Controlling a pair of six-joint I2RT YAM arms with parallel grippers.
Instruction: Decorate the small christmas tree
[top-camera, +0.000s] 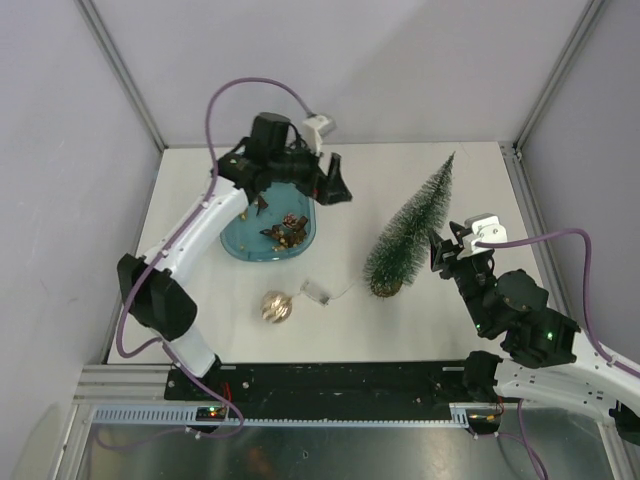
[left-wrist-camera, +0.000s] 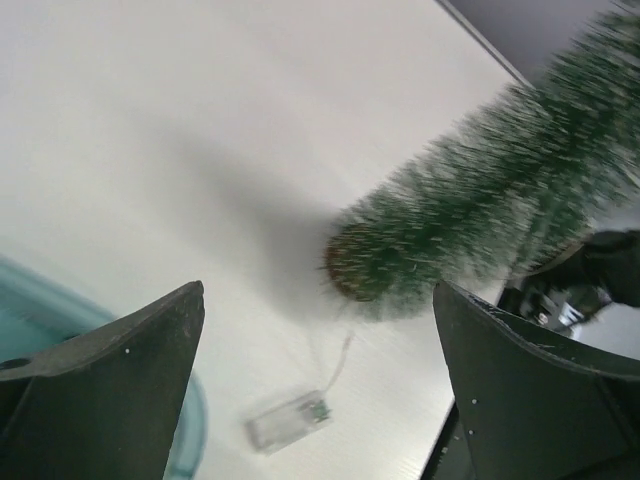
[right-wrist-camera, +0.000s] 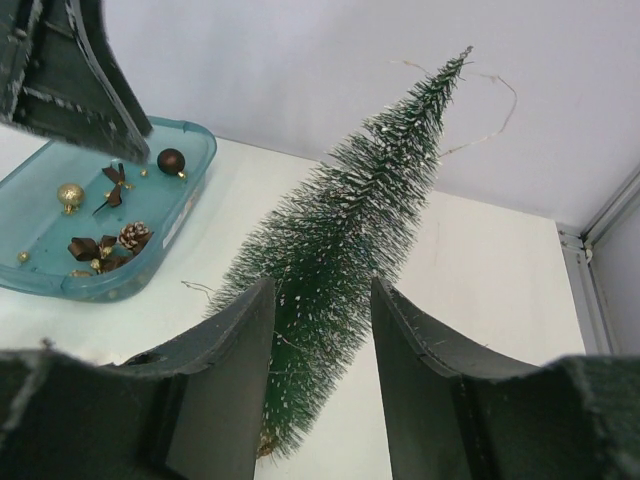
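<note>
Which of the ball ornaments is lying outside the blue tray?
The gold ball on the table, beside the battery box. The small gold ball and the dark brown ball lie inside the tray.

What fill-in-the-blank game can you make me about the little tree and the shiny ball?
1. The small christmas tree has dark ____ bristles with white tips.
2. The left fingers are spread wide ____ and hold nothing.
3. The ball lying on the table, outside the blue tray, is shiny ____.

Missing words: green, open, gold.
</note>
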